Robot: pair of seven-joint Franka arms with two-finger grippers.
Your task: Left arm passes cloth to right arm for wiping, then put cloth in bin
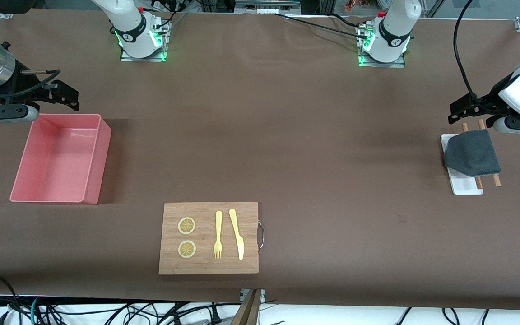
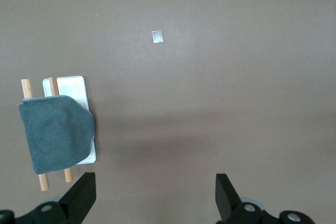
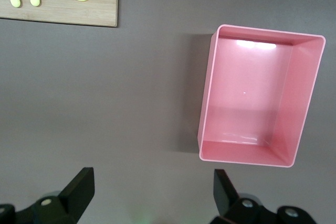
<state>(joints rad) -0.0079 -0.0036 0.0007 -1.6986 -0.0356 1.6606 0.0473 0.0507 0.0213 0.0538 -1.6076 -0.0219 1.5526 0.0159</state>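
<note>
Charcoal cloth lay draped over two wooden rods on a white tray at the frame's right edge. Just above it hung the left claw, wide open, empty. At the frame's left edge, the right claw, likewise spread and empty, hung by the pink bin; bare worktop stretched between.

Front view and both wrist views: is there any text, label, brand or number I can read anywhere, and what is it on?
None can be read.
Right arm's base: a small dark round mark, too small to read.
Left arm's base: the same kind of mark, too small to read.
Small pale patch on the table: no legible writing.
Cloth, bin, wooden board, white tray: no text.
</note>
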